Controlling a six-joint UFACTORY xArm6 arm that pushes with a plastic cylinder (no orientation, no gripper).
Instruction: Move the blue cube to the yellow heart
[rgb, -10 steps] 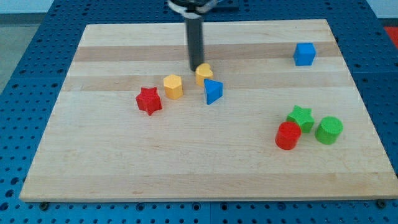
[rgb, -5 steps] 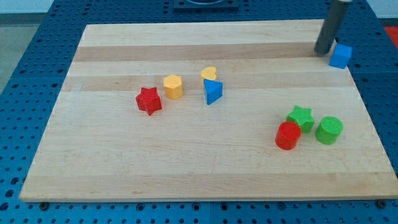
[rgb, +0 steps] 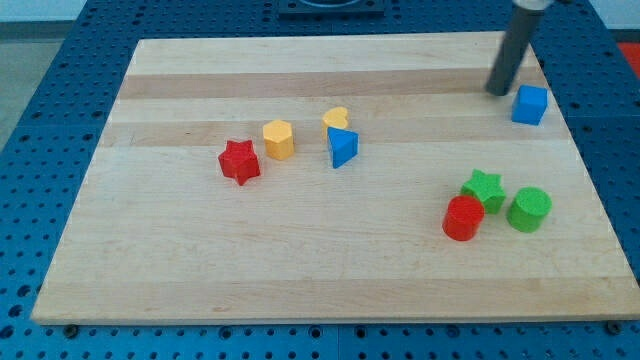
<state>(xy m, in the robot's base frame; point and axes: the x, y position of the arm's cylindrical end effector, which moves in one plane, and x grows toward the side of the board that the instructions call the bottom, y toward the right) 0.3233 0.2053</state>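
Note:
The blue cube (rgb: 530, 104) sits near the board's right edge, toward the view's top. My tip (rgb: 497, 92) is just to its upper left, a small gap away. The yellow heart (rgb: 336, 119) lies near the board's middle, far to the cube's left, touching the top of a blue triangular block (rgb: 342, 147).
A yellow hexagonal block (rgb: 279, 139) and a red star (rgb: 239, 162) lie left of the heart. A green star (rgb: 484, 188), a red cylinder (rgb: 463, 218) and a green cylinder (rgb: 529, 209) cluster at lower right. The wooden board (rgb: 180, 270) rests on a blue pegboard.
My tip went from the yellow heart to the top right. The blue cube first slid right toward the board's edge, then down and a little left. My tip has shifted slightly left.

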